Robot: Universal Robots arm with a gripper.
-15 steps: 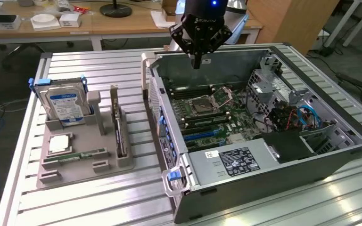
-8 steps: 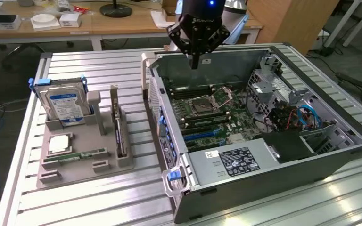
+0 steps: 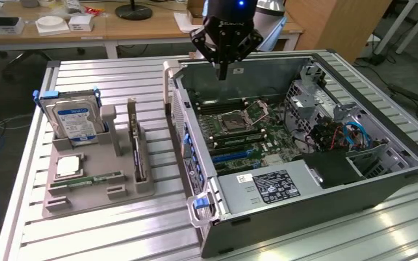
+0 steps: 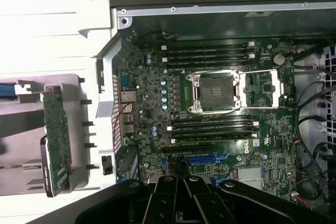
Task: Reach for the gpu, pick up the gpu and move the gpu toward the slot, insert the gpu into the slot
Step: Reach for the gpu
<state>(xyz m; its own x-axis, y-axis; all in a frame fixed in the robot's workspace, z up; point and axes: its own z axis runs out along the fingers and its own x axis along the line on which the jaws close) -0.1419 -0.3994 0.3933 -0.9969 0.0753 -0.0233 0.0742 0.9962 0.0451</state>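
1. Hanging at the upper centre of the exterior view, the gripper points down over the open computer case. Its fingers are pressed together on nothing.
2. Beneath it lies the motherboard, with the blue slot near the frame's centre.
3. The gpu stands on edge in the grey holder at the exterior view's left, well apart from the gripper. Its silver bracket rises at the far end.
4. Handling, as a judgement: the card is probably light, stiff and fragile, with components that tolerate little pressure.
5. Take hold across the exposed upper edge near mid-length, clear of the bracket, and keep the card upright.
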